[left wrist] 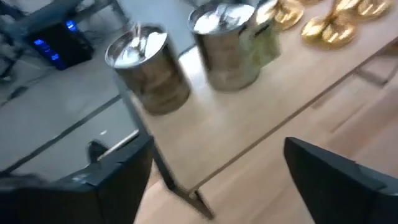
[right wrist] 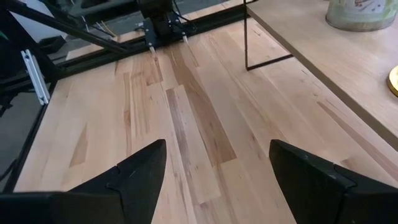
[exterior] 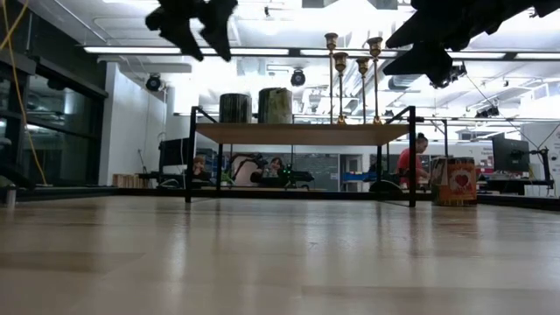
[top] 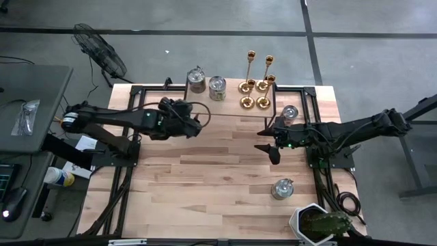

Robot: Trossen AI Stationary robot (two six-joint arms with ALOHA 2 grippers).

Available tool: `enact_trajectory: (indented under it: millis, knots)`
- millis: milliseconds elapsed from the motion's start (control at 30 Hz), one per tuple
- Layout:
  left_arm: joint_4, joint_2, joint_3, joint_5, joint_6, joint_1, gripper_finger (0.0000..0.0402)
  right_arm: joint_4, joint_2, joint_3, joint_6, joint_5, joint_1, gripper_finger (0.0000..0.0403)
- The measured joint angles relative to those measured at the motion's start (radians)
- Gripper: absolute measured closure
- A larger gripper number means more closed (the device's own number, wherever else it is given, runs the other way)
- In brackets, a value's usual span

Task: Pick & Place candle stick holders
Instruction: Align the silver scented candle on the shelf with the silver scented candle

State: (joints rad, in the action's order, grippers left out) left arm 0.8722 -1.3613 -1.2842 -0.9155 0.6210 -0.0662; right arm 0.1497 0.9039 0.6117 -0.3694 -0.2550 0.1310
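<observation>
You had moved none of the holders [top: 256,82]: all four stood clustered on the raised shelf [top: 232,102] at the table's [top: 205,184] far edge. Your left tool [top: 194,125] hung near the jars [top: 207,83], fingers apart and empty. Your right tool [top: 268,141] hovered over the table, also apart, empty.

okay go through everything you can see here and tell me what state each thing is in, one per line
candle stick holders: four, upright, clustered on the raised shelf
two tins: upright on the shelf, beside each other
jar by the right arm: upright on the table
jar near the front: upright, lid on
left gripper: open, empty, facing the tins
right gripper: open, empty, above the table
</observation>
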Motion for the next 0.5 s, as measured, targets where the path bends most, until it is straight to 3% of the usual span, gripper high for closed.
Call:
enact_trajectory:
  millis: [500]
  knots:
    - [-0.128, 0.313, 0.209, 0.272, -0.105, 0.000, 0.0327, 0.001, 0.000, 0.000, 0.000, 0.000, 0.000, 0.0125]
